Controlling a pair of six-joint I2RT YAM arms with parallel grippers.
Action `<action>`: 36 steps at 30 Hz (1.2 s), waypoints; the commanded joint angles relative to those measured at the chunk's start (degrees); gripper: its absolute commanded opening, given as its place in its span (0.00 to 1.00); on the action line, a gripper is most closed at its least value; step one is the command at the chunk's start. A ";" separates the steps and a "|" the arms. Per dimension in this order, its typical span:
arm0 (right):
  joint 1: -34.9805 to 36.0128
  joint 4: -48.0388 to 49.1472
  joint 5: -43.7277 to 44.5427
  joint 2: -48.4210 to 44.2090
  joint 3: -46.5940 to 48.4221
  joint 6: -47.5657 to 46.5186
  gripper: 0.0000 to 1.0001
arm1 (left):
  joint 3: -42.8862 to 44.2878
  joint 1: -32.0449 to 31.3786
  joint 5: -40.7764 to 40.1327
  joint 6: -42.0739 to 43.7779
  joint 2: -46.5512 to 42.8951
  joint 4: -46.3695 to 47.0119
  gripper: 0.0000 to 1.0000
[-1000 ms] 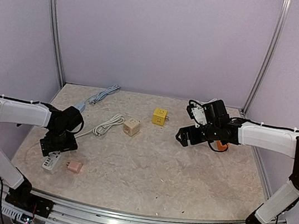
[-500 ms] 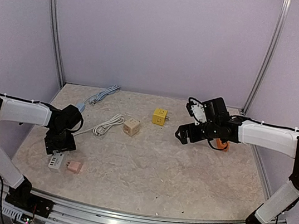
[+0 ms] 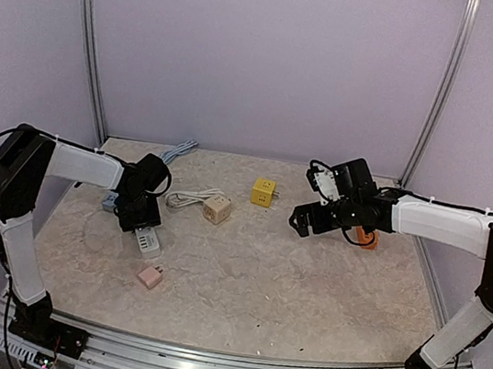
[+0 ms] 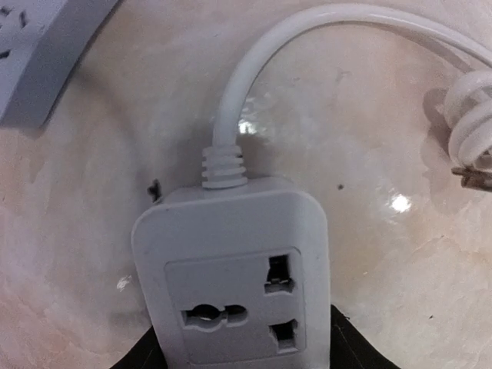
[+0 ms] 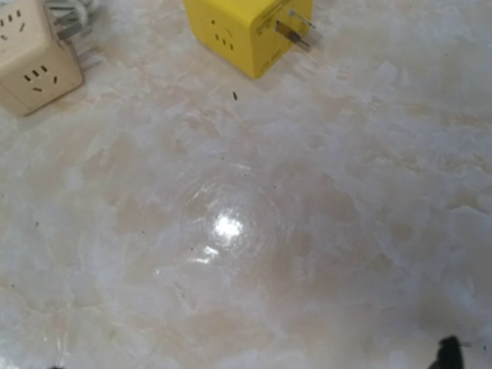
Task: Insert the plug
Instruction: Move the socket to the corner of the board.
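A white power strip (image 4: 231,277) with a universal socket facing up lies on the table. My left gripper (image 4: 238,355) is shut on it, a black finger pressed against each long side. From above, the left gripper (image 3: 140,221) sits over the strip (image 3: 148,244) at left centre. The strip's white cable (image 4: 254,69) curves off to a coil whose plug (image 4: 470,175) shows metal prongs. A yellow cube adapter (image 5: 246,31) with two prongs stands ahead of my right gripper (image 3: 302,223), which hangs open and empty over bare table; one fingertip (image 5: 447,350) shows.
A beige cube adapter (image 3: 216,208) sits by the cable coil (image 3: 190,199). A pink cube adapter (image 3: 150,276) lies nearer the front. A blue-grey strip (image 4: 38,54) and its cable (image 3: 170,152) lie at back left. An orange object (image 3: 365,239) sits under the right arm.
My left gripper closed on the white strip and swung right and away from the front edge, bringing strip and cable along. The pink cube shifted right. The right arm barely moved.
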 commanded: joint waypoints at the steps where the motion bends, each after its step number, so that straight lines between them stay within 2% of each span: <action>1: 0.86 -1.04 1.21 0.50 0.74 0.26 1.00 | 4.94 -1.01 6.76 3.49 7.77 4.92 0.53; 6: 1.13 -1.21 1.36 -0.02 -0.07 0.42 1.00 | 9.68 -1.07 7.51 6.04 11.79 3.35 0.51; 14: 1.69 -0.96 -0.16 -0.07 -0.14 -1.36 1.00 | 4.11 -3.11 6.63 10.62 7.74 2.22 0.50; 20: 3.46 -1.73 -1.72 3.30 3.83 -2.24 1.00 | 4.86 -6.45 -0.42 16.77 7.51 -2.22 0.52; 29: 4.91 -2.51 -0.78 4.83 4.37 -3.20 1.00 | 4.81 -5.07 -3.37 16.07 4.63 -4.74 0.80; 36: 4.95 -2.18 -0.69 4.80 3.89 -3.28 1.00 | 5.07 -3.93 -4.49 13.52 0.19 -8.35 0.82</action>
